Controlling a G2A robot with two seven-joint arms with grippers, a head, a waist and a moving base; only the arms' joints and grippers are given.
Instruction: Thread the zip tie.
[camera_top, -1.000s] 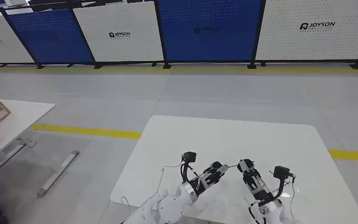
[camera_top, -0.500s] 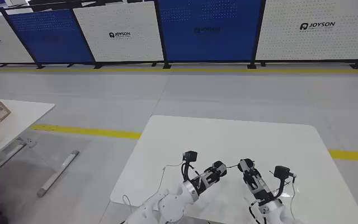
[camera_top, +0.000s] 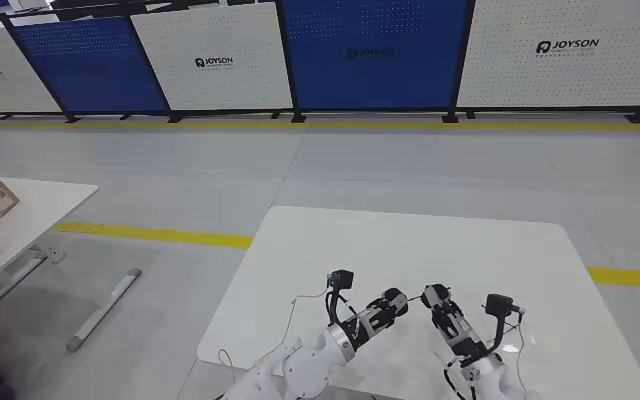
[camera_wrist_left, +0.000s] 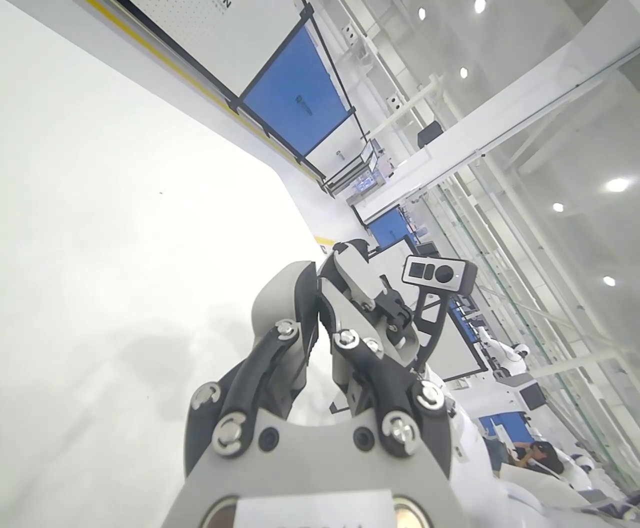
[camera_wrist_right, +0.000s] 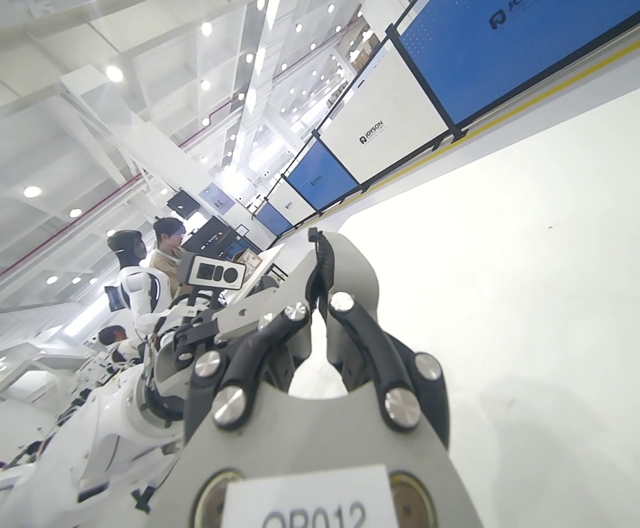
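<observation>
Close to the worktop's (camera_top: 420, 240) near edge, we find the left gripper (camera_top: 392, 299) with its fingers pressed together (whether anything sits between them we cannot tell). Just beside it, the right gripper (camera_top: 431, 295) pinches the zip tie (camera_wrist_right: 313, 233), whose small black end pokes past its fingertips.

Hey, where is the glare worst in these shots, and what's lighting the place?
Left wrist view: the table washes out near white. Right wrist view: ceiling lamps flare overhead, table bright as well. Top view: light even across table and floor.
</observation>
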